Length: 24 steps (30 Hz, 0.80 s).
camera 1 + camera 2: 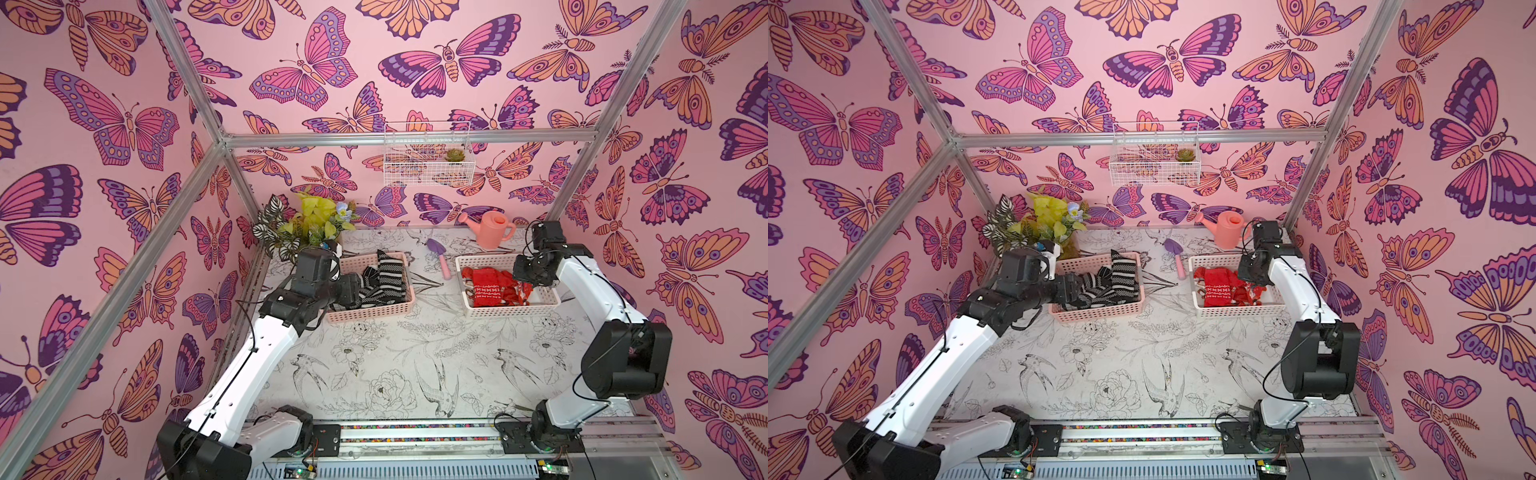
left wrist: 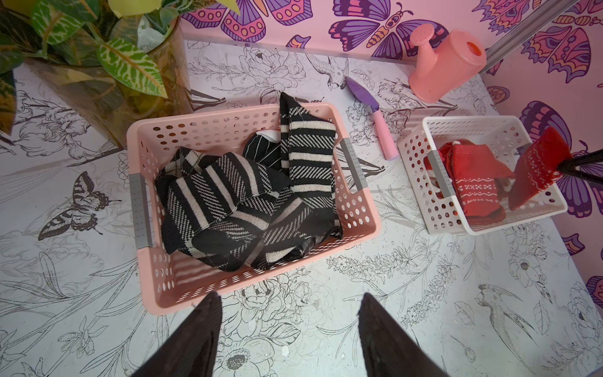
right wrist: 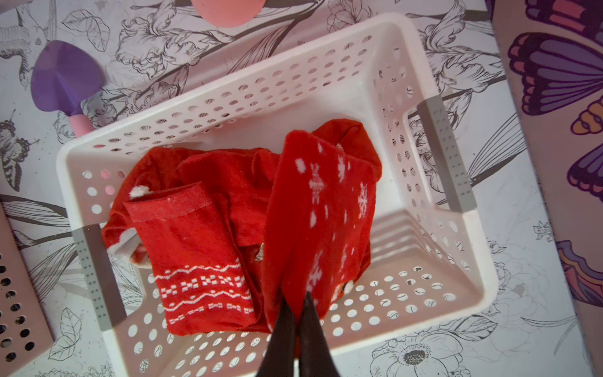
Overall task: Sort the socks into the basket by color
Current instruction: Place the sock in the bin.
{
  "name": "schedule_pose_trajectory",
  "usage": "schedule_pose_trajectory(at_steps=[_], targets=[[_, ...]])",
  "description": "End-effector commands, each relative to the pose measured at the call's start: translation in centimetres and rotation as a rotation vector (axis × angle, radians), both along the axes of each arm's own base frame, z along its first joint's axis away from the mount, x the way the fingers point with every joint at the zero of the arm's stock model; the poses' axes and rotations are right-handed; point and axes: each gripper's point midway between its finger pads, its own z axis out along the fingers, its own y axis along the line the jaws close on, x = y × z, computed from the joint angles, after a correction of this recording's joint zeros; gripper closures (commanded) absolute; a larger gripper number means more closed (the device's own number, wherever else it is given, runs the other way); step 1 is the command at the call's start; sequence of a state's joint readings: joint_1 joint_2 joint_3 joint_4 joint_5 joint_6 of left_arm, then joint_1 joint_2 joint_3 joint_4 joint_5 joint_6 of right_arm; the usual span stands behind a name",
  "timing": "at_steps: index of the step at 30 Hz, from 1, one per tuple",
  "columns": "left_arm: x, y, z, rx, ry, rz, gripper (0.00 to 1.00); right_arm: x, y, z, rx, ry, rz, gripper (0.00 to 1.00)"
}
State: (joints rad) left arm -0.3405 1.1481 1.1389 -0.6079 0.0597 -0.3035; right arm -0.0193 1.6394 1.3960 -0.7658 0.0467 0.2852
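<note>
Presently the right claw (image 3: 296,298) pinches a red sock (image 3: 319,202) over the white basket (image 3: 481,248); left claw (image 2: 289,295) gapes empty.

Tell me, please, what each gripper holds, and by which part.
The right gripper pinches a red snowflake-patterned fabric sock near one edge; the open left gripper holds nothing.

Matt knit socks (image 3: 202,261), perforated plastic basket (image 3: 326,81)

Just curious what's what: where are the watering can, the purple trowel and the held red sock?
watering can (image 1: 491,236): in a top view, on its pink body.
purple trowel (image 2: 360,93): left wrist view, on its blade.
held red sock (image 3: 326,209): right wrist view, on its snowflake-patterned middle.
</note>
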Motion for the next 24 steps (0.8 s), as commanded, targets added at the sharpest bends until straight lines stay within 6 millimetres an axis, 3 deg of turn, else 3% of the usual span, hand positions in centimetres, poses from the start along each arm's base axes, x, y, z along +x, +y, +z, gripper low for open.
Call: schedule_pose_trajectory(at_steps=[1,16,24], targets=[[-0.5,0.6,-0.5,0.021,0.007,0.006,0.32,1.0,0.1,1.0,0.021,-0.032,-0.005,0.96],[-0.5,0.9,-0.7,0.035,0.006,0.016,0.32,3.2,-0.1,-2.4,0.032,0.035,-0.032,0.96],[-0.4,0.9,-0.8,0.038,0.011,0.021,0.31,4.0,-0.6,-3.5,0.012,0.057,-0.047,0.89]])
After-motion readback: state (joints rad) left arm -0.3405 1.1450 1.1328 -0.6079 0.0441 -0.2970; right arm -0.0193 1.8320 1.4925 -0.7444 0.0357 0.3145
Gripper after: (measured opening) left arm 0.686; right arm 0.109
